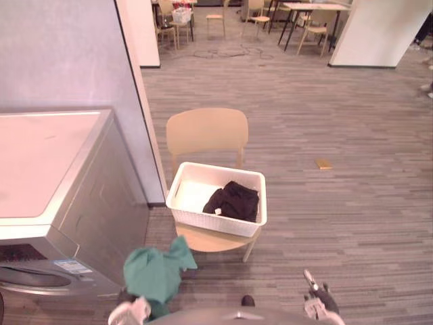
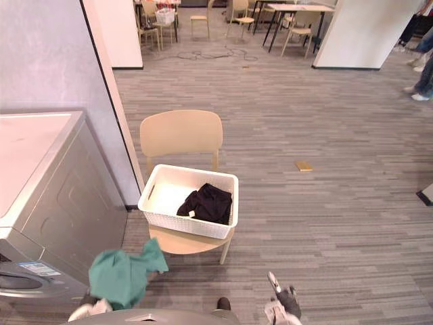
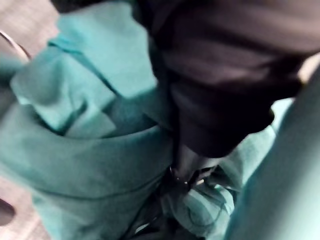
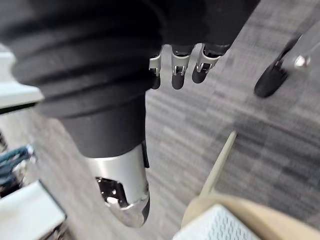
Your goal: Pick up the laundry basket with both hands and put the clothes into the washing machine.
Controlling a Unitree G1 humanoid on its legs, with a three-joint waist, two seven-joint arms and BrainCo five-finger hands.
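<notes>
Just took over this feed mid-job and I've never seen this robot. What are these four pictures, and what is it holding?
It is a walking robot with two arms. The two wide pictures come from twin cameras on its head, looking down at one scene. The two close pictures come from a camera on each wrist. On the left stands a washing machine. Ahead is a wooden chair with a white laundry basket on its seat; a black garment lies in the basket. The left robot hand, low beside the washing machine, has its fingers curled into a green cloth, held clear of the floor. The right robot hand hangs low on the other side, fingers relaxed, holding nothing. Neither hand is on the basket.
</notes>
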